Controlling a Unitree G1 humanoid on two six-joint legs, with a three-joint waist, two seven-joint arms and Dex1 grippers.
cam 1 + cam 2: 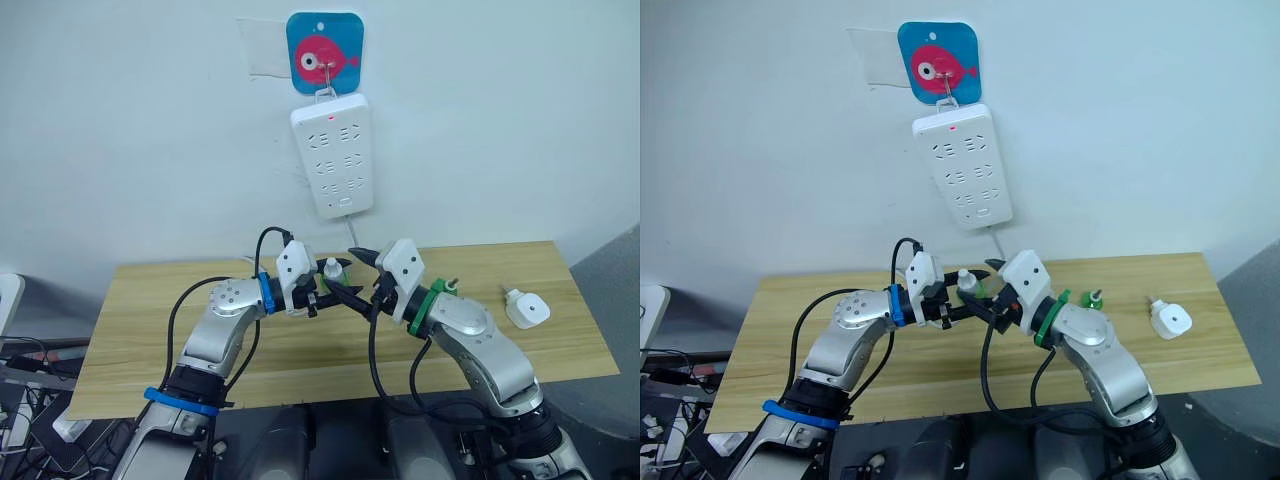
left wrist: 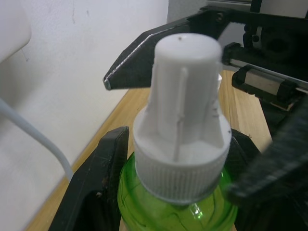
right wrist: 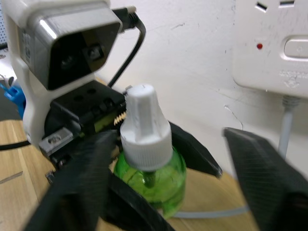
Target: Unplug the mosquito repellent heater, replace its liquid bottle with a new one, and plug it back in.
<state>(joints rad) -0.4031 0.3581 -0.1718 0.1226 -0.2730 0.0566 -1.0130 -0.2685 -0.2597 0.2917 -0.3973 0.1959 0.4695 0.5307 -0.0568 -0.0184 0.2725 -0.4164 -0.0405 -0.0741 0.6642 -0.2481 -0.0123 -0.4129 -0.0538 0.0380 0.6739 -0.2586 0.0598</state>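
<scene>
While raised over the light wooden table [image 1: 150, 340], left gripper [image 1: 335, 292] clamped on a small round bottle of clear green plastic with a tall white ribbed cap [image 2: 185, 110]. Black fingers [image 2: 94, 192] pressed against the green body from both sides, below the cap's wide collar. Bottle upright between them, cap standing clear above the fingertips.

Directly opposite, tip to tip, right gripper [image 1: 355, 277] spread wide. Fingers [image 3: 264, 178] set one on each side of the same bottle at cap height, a visible gap between each finger and the cap in the right wrist view. Nothing held there.

Well apart from the right gripper, out past its wrist on that arm's outer side: the mosquito repellent heater [image 1: 527, 309], a small white rounded plastic unit, lying on the tabletop near the table's edge. Not plugged in, touched by neither gripper.

Just behind the right forearm, a small green-and-white item [image 1: 1095, 298] on the table, too small to make out.

Above both grippers, on the white wall: a long white multi-socket power strip [image 1: 332, 155], hung from a hook on a blue square sticker with a pink fish [image 1: 325, 52]. Small red light lit near its top end. All sockets empty. White cable [image 1: 353, 232] running down from its lower end, just behind the bottle.
</scene>
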